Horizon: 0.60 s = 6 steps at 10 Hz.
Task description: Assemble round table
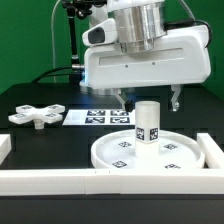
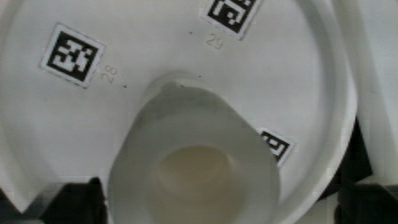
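Post stands upright on disc, centred beneath the spread pincer.

— What is the disc made of?
— You are looking at smooth white plastic with a faint sheen. The post and the cross piece look the same.
— And beneath them?
— Your surface looks matt black. The front rail is smooth and white. The tags look like flat black-and-white print.

White disc flat on table, rim up, tags on face, under the fingers. Post upright at centre hub, btwn fingers, gaps each side. Cross piece flat, well off to exterior view's left of fingers.
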Available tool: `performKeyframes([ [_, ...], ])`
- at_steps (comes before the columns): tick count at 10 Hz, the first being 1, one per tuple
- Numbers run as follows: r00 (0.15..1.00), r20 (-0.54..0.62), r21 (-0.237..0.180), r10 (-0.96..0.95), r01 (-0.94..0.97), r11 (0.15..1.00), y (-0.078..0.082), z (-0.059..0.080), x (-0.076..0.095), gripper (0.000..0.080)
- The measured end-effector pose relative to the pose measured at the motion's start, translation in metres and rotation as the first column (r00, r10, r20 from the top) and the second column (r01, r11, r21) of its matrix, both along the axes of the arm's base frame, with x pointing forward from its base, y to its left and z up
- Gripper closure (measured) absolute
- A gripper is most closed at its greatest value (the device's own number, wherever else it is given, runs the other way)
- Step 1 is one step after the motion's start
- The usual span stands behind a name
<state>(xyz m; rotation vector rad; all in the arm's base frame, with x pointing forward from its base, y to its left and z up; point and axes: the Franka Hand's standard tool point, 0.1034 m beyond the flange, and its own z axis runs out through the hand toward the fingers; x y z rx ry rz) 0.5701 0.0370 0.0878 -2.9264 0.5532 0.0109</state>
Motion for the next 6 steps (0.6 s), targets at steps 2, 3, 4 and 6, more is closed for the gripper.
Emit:
performKeyframes([
  [2,0.995,0.016,-0.003,0.100,-0.100,0.995,-0.0003,0.0000,0.0000,0.0151],
  [3,0.982,0.031,-0.008,0.189,-0.189,0.982,-0.0008,-0.0001,0.0000,0.0151],
  [4,0.959,0.051,-0.021,0.278,-0.277,0.961,-0.0011,-0.0005,0.0007,0.0151],
  [6,0.871,0.088,-0.079,0.483,-0.478,0.875,-0.0008,-0.0028,0.0009,0.0151],
])
